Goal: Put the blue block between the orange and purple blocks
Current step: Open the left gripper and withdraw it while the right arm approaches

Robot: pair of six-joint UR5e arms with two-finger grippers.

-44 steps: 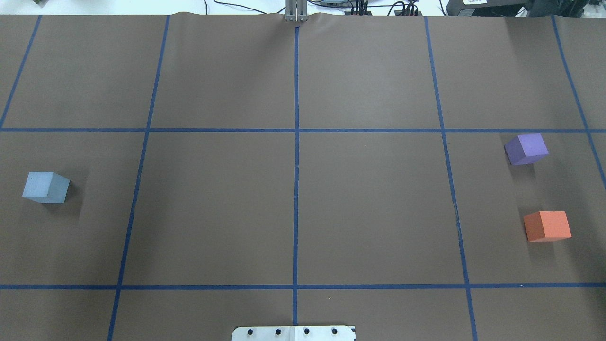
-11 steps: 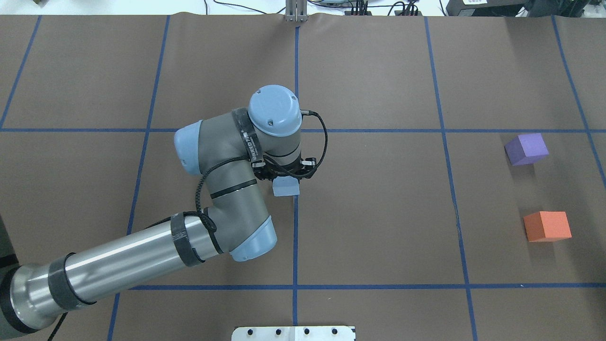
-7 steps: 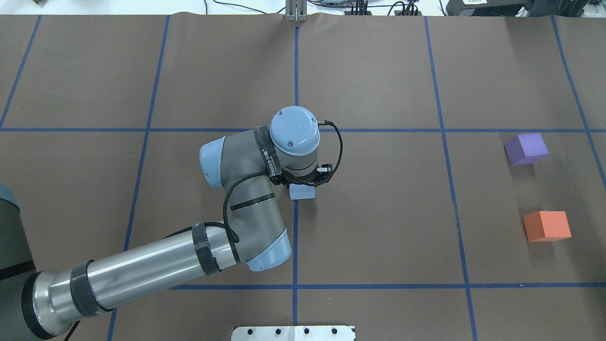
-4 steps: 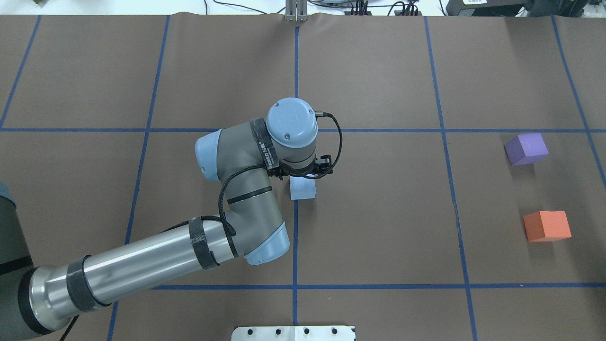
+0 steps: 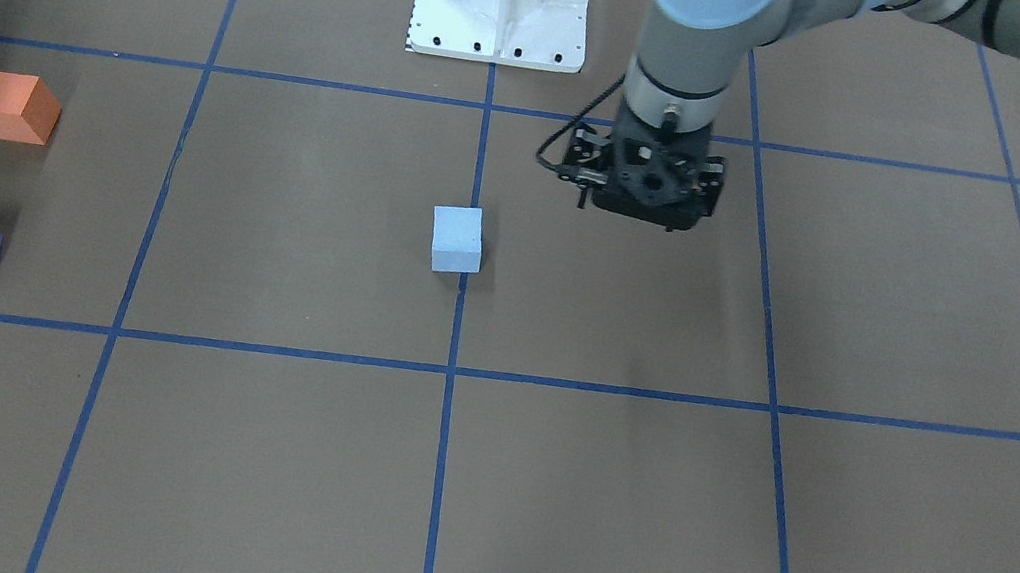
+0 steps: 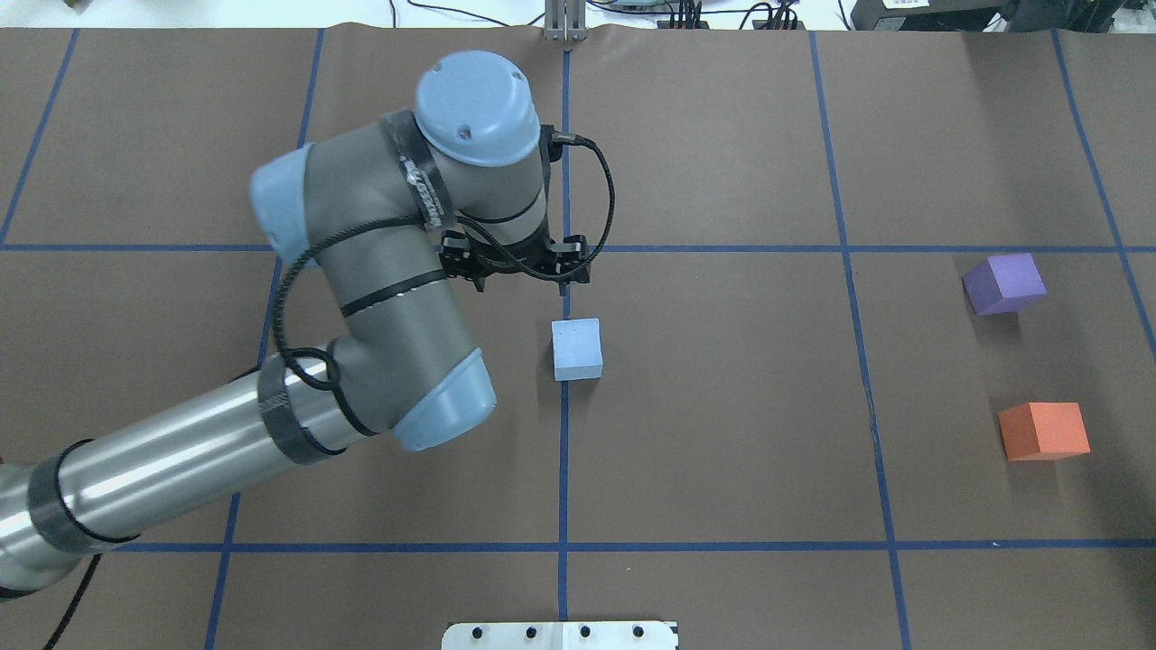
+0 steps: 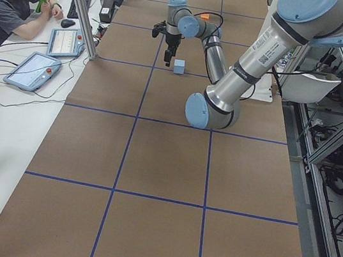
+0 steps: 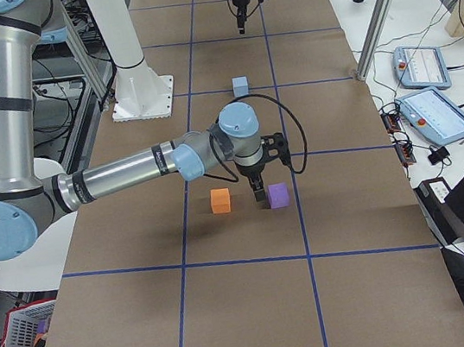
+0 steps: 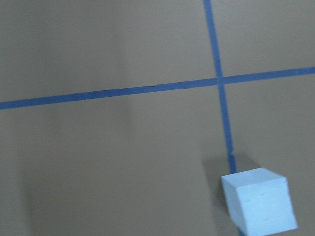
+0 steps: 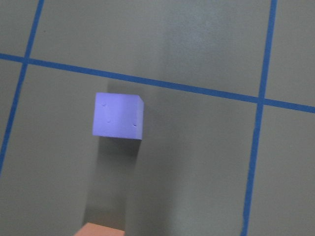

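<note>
left gripper (image 5: 645, 208) hangs raised over the table and holds nothing. its jaws stand wide open.

blue block (image 6: 576, 349) sits flat on the centre tape line (image 6: 564, 451), edges about square to the grid. from the left gripper it lies toward the robot's base and slightly to the robot's right, apart, with no contact. the left wrist view catches it only in the lower right corner.

orange block (image 6: 1044, 431) and purple block (image 6: 1004, 283) stand well apart from it at the robot's right end. purple is farther from the base, orange nearer, with a bare gap between them.

right gripper (image 8: 259, 194) shows clearly only in the right side view, apparently near those two blocks; jaw state cannot be told.

judgement: the left arm is nearer the blue block and the right arm nearer the gap. the centre line reads as a hand-off spot, so the pickup probably falls to the right arm, reaching in to the centre. placement not yet done.
</note>
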